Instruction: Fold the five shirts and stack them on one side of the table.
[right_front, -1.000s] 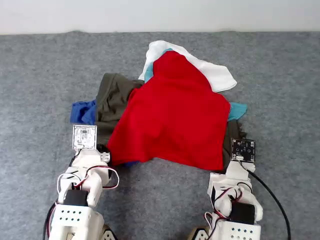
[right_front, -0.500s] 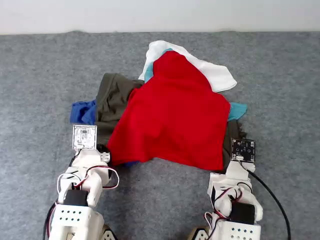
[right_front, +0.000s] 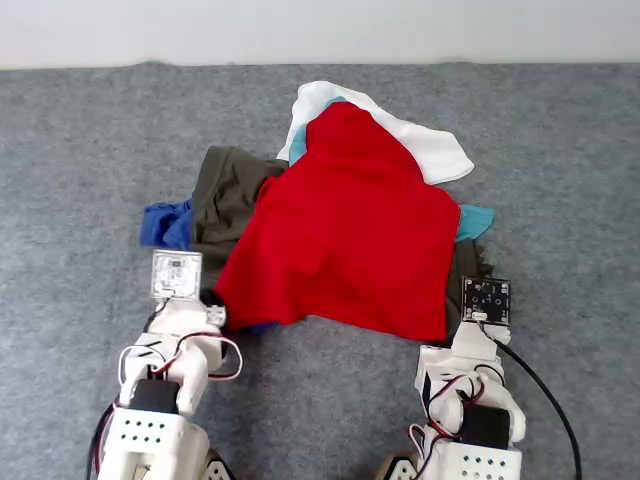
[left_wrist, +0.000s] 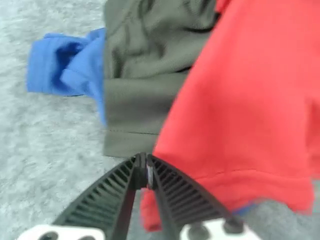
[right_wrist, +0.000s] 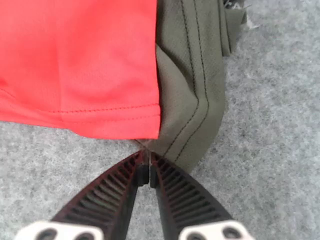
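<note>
The five shirts lie heaped mid-desk: the red shirt spreads smooth on top of the creased olive shirt, with the bunched blue shirt, white shirt and teal shirt peeking out round the edges. The left fingers and right fingers, each pair pressed together on nothing, sit at the red hem's two near corners, lined up, I'd guess, to lift that top shirt first. It's all limp, soft cloth on rough grey felt.
</note>
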